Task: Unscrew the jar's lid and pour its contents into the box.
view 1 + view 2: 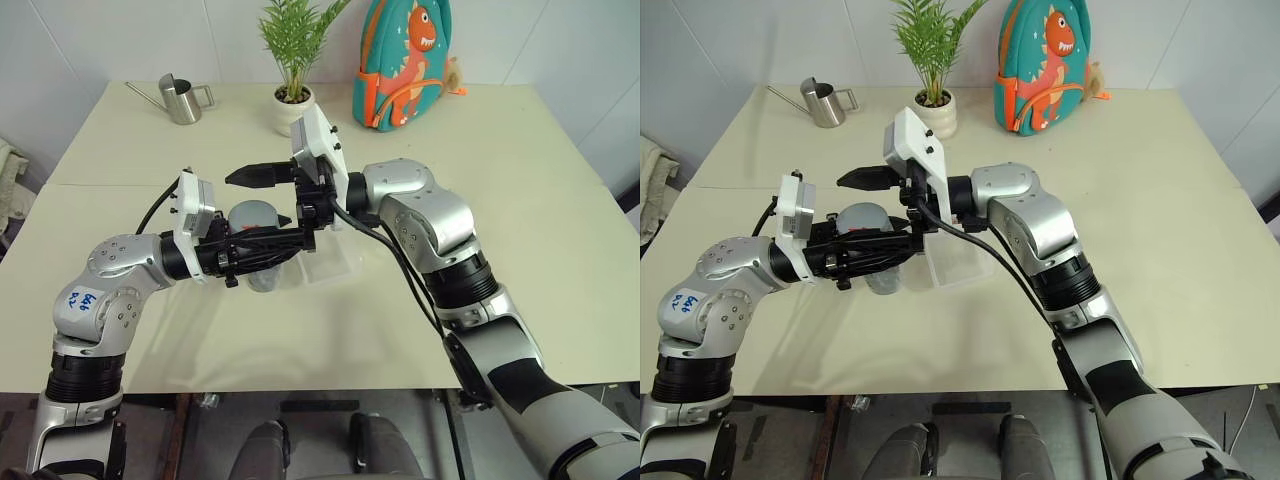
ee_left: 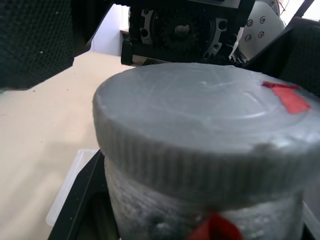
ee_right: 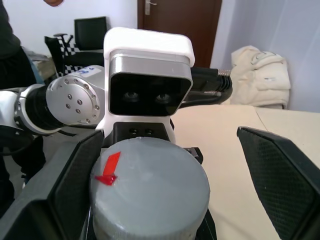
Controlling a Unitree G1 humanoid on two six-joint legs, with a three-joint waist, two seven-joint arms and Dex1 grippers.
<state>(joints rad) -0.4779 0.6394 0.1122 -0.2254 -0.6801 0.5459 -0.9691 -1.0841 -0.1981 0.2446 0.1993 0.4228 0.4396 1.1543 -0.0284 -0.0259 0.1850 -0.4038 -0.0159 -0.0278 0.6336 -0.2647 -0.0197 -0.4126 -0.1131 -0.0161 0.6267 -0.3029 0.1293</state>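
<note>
The left gripper (image 1: 262, 250) is clamped on the jar (image 1: 264, 272), a small clear cylinder held upright at centre frame. Its lid (image 1: 254, 215), a flat grey disc with a ribbed edge and a small red mark on top, is still screwed on; a second red mark shows on the jar wall in the left wrist view. The right gripper (image 1: 275, 200) reaches in from the right with its fingers spread wide, one dark finger (image 1: 258, 176) above and behind the lid, the other nearer side; whether either touches the lid I cannot tell.

The box (image 1: 328, 262), a shallow translucent tray, lies on the table (image 1: 520, 250) just right of the jar, partly under the right wrist. Bare tabletop spreads lower left and right. Along the top edge stand a steel watering can (image 1: 181, 99), a potted plant (image 1: 294, 98) and a teal backpack (image 1: 408, 62), well apart from the grippers.
</note>
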